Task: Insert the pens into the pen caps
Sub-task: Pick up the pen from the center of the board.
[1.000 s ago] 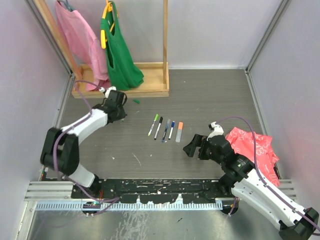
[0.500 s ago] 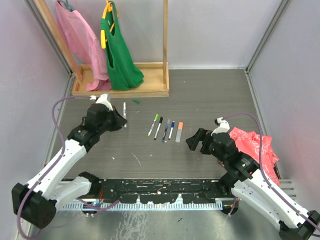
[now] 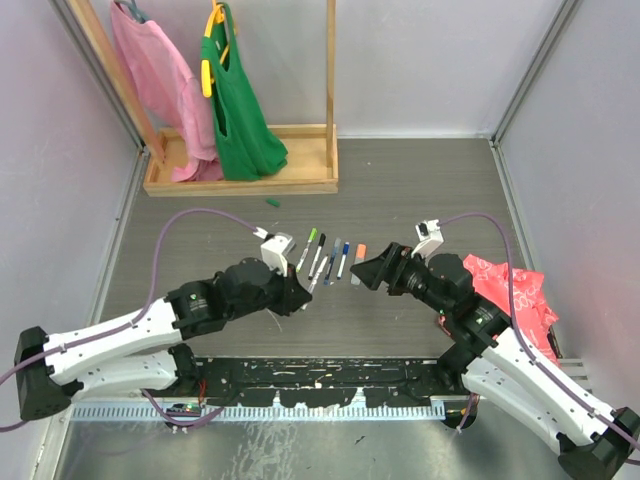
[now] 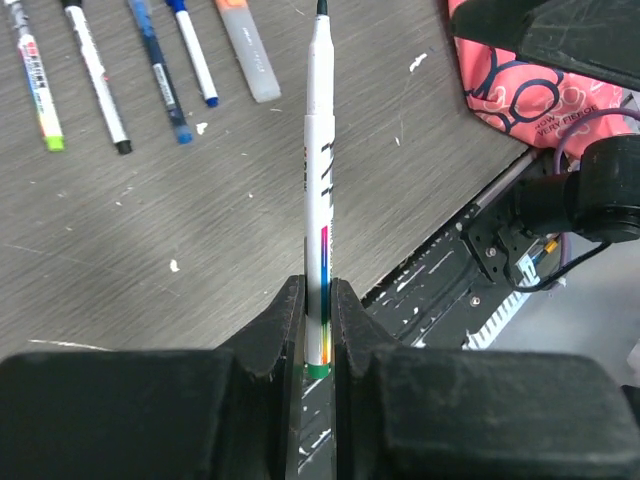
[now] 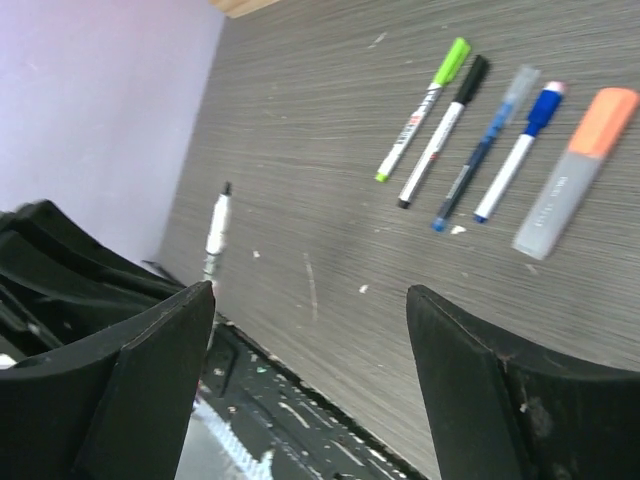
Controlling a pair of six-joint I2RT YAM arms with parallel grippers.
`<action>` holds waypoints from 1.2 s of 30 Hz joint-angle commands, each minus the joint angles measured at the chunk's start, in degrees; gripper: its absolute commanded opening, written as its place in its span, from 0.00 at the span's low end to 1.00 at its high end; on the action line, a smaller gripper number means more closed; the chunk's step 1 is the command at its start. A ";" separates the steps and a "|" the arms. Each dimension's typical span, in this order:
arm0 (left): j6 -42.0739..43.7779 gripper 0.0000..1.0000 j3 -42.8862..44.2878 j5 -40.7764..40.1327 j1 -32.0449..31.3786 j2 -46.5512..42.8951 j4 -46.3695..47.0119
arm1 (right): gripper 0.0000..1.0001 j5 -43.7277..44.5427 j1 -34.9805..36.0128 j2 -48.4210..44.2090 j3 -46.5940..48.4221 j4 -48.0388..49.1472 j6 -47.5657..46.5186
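The row of pens [image 3: 330, 258] lies mid-table and is hemmed in on its near side. The left gripper [image 3: 303, 287] sits just beside the row's left end, clamped on a white pen [image 4: 318, 170] that juts out ahead of it. The right gripper [image 3: 364, 268], jaws apart, hovers just beside the orange highlighter [image 3: 358, 264]. Only a narrow gap separates the two grippers. Behind the row the table [image 3: 430, 190] is bare up to the wooden rack [image 3: 300, 185], except for one small green cap [image 3: 271, 201]. A red cloth [image 3: 515, 290] blocks the right side. A green garment [image 3: 235, 120] and a pink garment [image 3: 160, 80] crowd the back left corner.
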 commanded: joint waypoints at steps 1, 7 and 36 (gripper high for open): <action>-3.07 0.00 -0.13 -6.34 -3.97 1.89 8.13 | 0.81 -4.84 -0.05 -0.06 -1.95 10.73 7.22; -3.67 0.00 0.26 -8.04 -7.65 5.18 11.25 | 0.70 -5.86 -0.10 0.63 -5.11 14.36 12.24; -2.03 0.00 8.61 -6.61 -10.31 16.23 16.67 | 0.17 -11.74 -0.05 4.58 -8.49 21.70 13.54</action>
